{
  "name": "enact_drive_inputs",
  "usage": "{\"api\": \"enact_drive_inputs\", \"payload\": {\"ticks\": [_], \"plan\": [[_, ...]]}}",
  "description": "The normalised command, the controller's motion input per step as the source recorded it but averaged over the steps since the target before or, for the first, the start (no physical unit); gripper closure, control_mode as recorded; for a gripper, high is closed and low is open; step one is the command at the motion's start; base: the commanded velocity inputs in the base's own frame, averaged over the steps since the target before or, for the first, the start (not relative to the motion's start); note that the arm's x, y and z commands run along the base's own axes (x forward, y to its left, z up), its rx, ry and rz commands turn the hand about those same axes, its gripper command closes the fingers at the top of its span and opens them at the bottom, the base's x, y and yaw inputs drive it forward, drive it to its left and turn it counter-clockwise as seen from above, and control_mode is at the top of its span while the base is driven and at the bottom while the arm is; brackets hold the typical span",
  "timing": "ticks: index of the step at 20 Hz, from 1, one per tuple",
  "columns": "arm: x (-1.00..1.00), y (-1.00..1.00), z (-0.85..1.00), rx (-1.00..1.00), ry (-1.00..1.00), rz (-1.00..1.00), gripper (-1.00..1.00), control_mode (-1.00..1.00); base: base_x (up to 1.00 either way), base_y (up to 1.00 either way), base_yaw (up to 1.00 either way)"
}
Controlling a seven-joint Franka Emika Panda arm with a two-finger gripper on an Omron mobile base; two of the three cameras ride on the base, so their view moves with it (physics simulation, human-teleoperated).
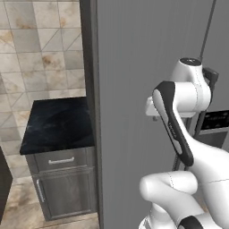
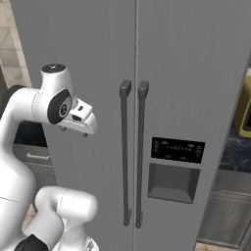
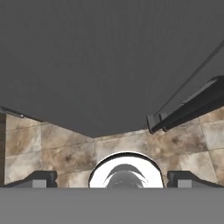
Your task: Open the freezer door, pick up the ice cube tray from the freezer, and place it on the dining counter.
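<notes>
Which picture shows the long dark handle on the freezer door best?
The right base view: the handle runs full length down the freezer door. The left base view hides most behind the arm. The hand view catches just part of it.

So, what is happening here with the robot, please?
The robot arm stands in front of the tall grey freezer, whose freezer door is closed. Its gripper is open and holds nothing; it points down along the door towards the tiled floor. The long dark bar handle is untouched, off to the side of the hand. A small black-topped cabinet stands beside the freezer. The door has not yet been opened.
</notes>
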Motion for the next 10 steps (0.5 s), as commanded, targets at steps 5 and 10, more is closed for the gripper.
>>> {"api": "enact_drive_inputs", "payload": {"ticks": [5,10], "plan": [[-0.43,-0.89,-0.11,0.06,-0.22,0.06,-1.00,-1.00,0.00,0.00,0.00],[-0.48,-0.97,-0.12,0.04,-0.33,0.03,-1.00,-1.00,0.00,0.00,0.00]]}}
